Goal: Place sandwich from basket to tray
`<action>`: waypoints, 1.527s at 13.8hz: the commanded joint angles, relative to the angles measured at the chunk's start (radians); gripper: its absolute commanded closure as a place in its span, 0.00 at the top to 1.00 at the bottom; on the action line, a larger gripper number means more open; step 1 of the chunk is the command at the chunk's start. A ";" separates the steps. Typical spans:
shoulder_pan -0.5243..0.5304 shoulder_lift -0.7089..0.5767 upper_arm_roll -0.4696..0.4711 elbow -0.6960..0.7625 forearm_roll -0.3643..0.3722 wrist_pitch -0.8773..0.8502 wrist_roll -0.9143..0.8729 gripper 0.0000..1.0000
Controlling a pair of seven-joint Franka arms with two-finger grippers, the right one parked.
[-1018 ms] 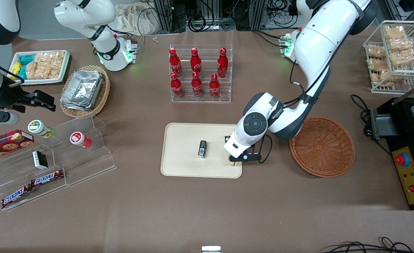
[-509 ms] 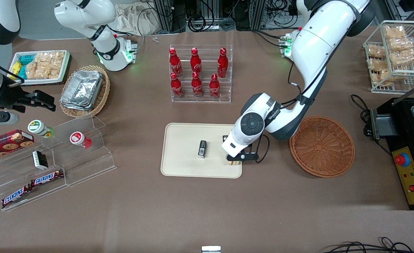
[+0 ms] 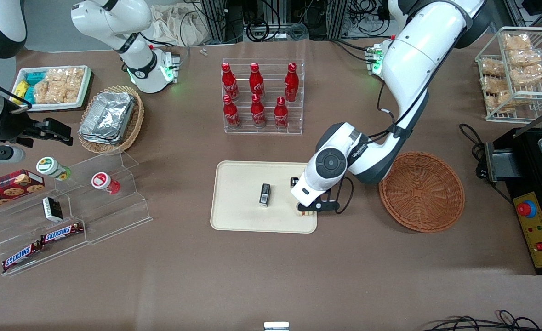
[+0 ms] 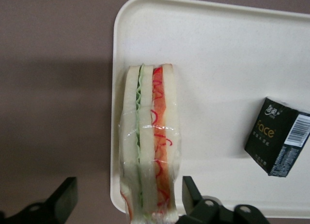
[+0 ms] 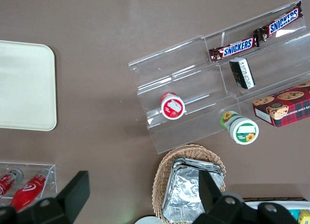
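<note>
The sandwich (image 4: 147, 146), a plastic-wrapped wedge with white bread and a red and green filling, stands on its edge on the cream tray (image 4: 218, 64). It is close to the rim along the tray's side nearest the basket. My left gripper (image 4: 128, 192) is open, one finger on each side of the sandwich and neither touching it. In the front view the gripper (image 3: 308, 208) hangs over that side and hides most of the sandwich (image 3: 304, 213). The round reddish-brown basket (image 3: 421, 191) sits beside the tray (image 3: 238, 202), toward the working arm's end, with nothing in it.
A small black box (image 3: 265, 194) lies in the middle of the tray. A clear rack of red bottles (image 3: 261, 99) stands farther from the front camera than the tray. A black machine (image 3: 537, 184) and a wire rack (image 3: 516, 69) are at the working arm's end.
The gripper and forearm have shifted slightly toward the middle of the tray. The sandwich stays at the same side.
</note>
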 commanded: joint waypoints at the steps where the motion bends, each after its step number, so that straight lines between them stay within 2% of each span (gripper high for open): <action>1: 0.047 -0.028 -0.004 0.020 0.000 -0.026 -0.018 0.99; 3: 0.094 -0.078 -0.007 0.034 -0.059 -0.095 0.022 0.99; 5: 0.179 -0.134 -0.007 0.046 -0.150 -0.162 0.117 0.99; 7: 0.236 -0.210 -0.004 0.053 -0.173 -0.259 0.217 0.99; 10: 0.312 -0.318 0.000 0.053 -0.149 -0.394 0.382 0.99; 13: 0.368 -0.407 0.002 0.053 -0.031 -0.469 0.487 0.99; 14: 0.385 -0.433 0.003 0.053 -0.012 -0.497 0.527 0.99; 17: 0.480 -0.470 0.003 0.060 -0.032 -0.502 0.545 0.99; 21: 0.496 -0.485 0.017 0.077 -0.030 -0.502 0.491 0.99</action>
